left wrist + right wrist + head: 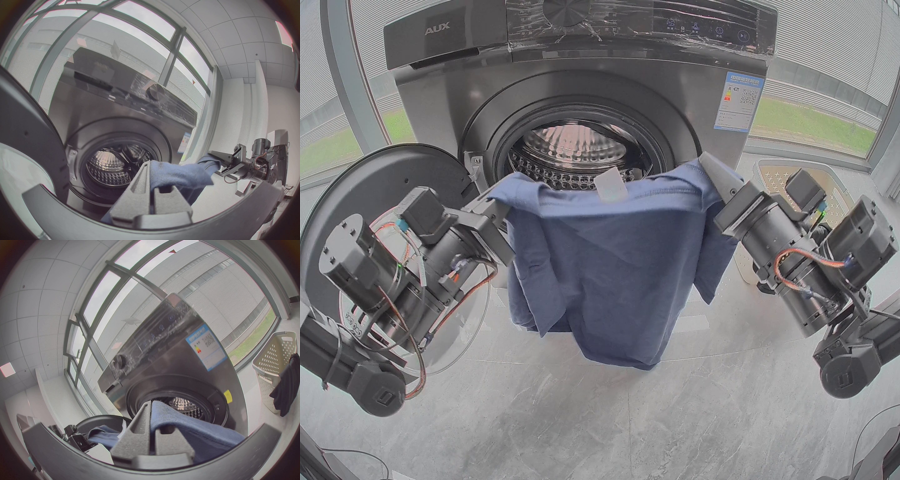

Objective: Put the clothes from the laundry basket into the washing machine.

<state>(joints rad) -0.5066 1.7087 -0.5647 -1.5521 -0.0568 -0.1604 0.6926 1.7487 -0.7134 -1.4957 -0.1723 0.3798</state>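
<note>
Door [369,187] of the washing machine [581,81]: swung wide open, left of the drum opening [575,153]

Left gripper [495,209]: just left of the drum opening, a little above its lower rim. Clamped on one shoulder of the blue shirt [612,269]; the left wrist view has cloth pinched between the fingers [137,187]

Blue shirt: held in the air directly in front of the drum opening. Top edge drawn across the lower part of the mouth, body hanging below in loose folds, hem off the floor [612,431]. Dark slate-blue knit, soft and limp. White neck label [610,185] turned out at mid-edge, a sleeve drooping at each side

Key relation: the held edge runs side to side, crosswise to the drum opening. The drum lies straight beyond it, away from the robot. Neither arm is nearer; they flank the mouth about evenly

Judgement: next move likely wants both arms going forward over the lip together, ends drawn inward, since the spread looks about as wide as the mouth. The hanging body may drag on the lower rim and stay outside

Right gripper [717,174]: just right of the drum opening, above its lower rim, closed on the other shoulder

Laundry basket [275,358]: well to the right of the drum opening, on the floor. A dark garment [287,387] is draped over its rim, so more loads probably remain
</note>
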